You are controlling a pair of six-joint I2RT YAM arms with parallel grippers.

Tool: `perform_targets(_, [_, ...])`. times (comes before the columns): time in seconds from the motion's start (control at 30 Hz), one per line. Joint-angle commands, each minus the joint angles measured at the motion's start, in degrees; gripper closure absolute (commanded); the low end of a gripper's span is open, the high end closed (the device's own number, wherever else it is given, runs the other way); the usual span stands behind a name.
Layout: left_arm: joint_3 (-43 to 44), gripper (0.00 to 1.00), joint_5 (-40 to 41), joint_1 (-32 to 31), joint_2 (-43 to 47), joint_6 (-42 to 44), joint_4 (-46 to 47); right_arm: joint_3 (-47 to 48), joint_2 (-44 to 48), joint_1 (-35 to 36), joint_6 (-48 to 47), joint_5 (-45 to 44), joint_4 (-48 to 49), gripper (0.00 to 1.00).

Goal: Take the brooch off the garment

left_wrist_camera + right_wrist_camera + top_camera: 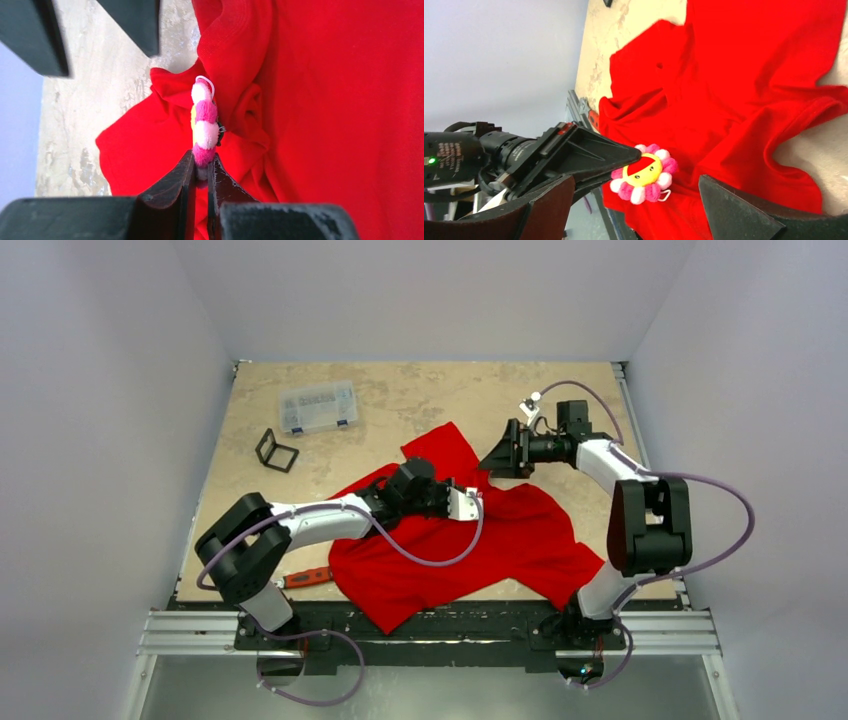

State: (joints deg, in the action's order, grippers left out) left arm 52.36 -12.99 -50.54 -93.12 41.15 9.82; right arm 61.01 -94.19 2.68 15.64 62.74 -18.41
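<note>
While left end effector (200, 167) pinches brooch (205, 125) by petal rim, right end effector (497, 455) stands spread, empty. Brooch likely light, plush, squashy. Garment (325, 125) limp, bunched behind brooch. Judgement: grip brooch with right end effector, then let go with left.

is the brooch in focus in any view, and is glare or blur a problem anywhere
Left wrist: brooch sharp but seen edge-on; the red T-shirt is so saturated that its folds flatten. Right wrist: brooch face crisp, the right tool dark and soft-edged in the foreground. Top external: even light, no glare, brooch too small to make out.
</note>
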Motion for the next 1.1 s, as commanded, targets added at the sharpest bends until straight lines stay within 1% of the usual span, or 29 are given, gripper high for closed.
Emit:
perform_targets(0.0, [-2.01, 1.0, 3.06, -1.23, 0.95, 5.59, 9.75, -0.15, -3.55, 1.54, -0.54, 2.99, -1.25, 0.03])
perform_targets(0.2, [-6.45, 1.0, 6.37, -3.49, 0.03, 11.29, 18.69, 0.07, -6.99, 2.59, -1.39, 5.43, -2.87, 0.11])
perform_targets(0.27, [-6.97, 1.0, 7.32, -4.05, -0.27, 12.1, 20.12, -0.02, -8.11, 2.66, -2.33, 6.71, -4.07, 0.16])
perform_targets(0.33, [-6.98, 1.0, 7.83, -4.34, -0.6, 12.26, 20.53, -0.33, -8.68, 2.6, -3.06, 8.44, -4.64, 0.24])
perform_targets(0.4, [-6.97, 1.0, 8.04, -4.39, -0.86, 12.73, 20.77, -0.69, -8.5, 2.6, -3.52, 9.6, -4.48, 0.39])
perform_targets(0.5, [-7.55, 1.0, 8.39, -4.48, -1.3, 13.49, 21.53, -1.07, -8.04, 2.6, -3.87, 10.84, -4.26, 0.57])
perform_targets(0.6, [-8.33, 1.0, 8.42, -4.47, -1.38, 13.22, 23.03, -1.35, -7.74, 2.6, -3.93, 10.33, -3.65, 0.86])
perform_targets(0.63, [-8.36, 0.99, 8.47, -4.48, -1.3, 12.57, 22.85, -1.6, -7.45, 2.61, -3.27, 9.81, -2.77, 0.94])
perform_targets(0.67, [-8.1, 0.91, 8.65, -4.48, -0.97, 11.65, 21.83, -2.18, -6.9, 2.62, -1.91, 9.17, -0.95, 0.98])
perform_targets(0.7, [-7.58, 0.73, 8.85, -4.48, -0.41, 10.38, 19.95, -2.95, -5.8, 2.6, -0.15, 8.18, 1.51, 1.0])
perform_targets(0.73, [-6.98, 0.64, 9.36, -4.41, 0.2, 8.92, 17.8, -3.83, -5.07, 2.61, 1.88, 7.09, 4.32, 1.0])
perform_targets(0.77, [-6.4, 0.59, 9.87, -4.28, 1.06, 6.87, 15.47, -4.85, -3.23, 2.61, 3.74, 5.7, 7.67, 1.0])
perform_targets(0.8, [-5.72, 0.56, 9.83, -3.92, 2.27, 4.7, 12.18, -5.98, -1.74, 2.64, 5.9, 4.4, 11.04, 1.0])
perform_targets(0.87, [-4.1, 0.51, 6.96, -2.27, 5.45, -1.6, 4.09, -8.21, 0.97, 2.71, 9.38, 1.81, 18.32, 1.0])
perform_targets(0.93, [-1.32, 0.48, 0.53, 0.43, 8.3, -9.37, -5.29, -8.89, 2.78, 3.19, 9.25, -0.28, 21.2, 1.0])
perform_targets(0.97, [1.42, 0.46, -2.6, 2.14, 9.21, -13.34, -11.03, -8.67, 3.32, 3.71, 7.31, -0.92, 20.38, 1.0])
perform_targets(1.03, [5.44, 0.45, -9.44, 6.06, 9.74, -21.64, -20.81, -7.05, 3.32, 4.93, -0.66, -2.69, 12.11, 1.0])
perform_targets(1.07, [7.04, 0.44, -12.14, 8.15, 9.45, -26.63, -24.02, -6.3, 2.84, 5.45, -4.22, -3.61, 8.29, 1.0])
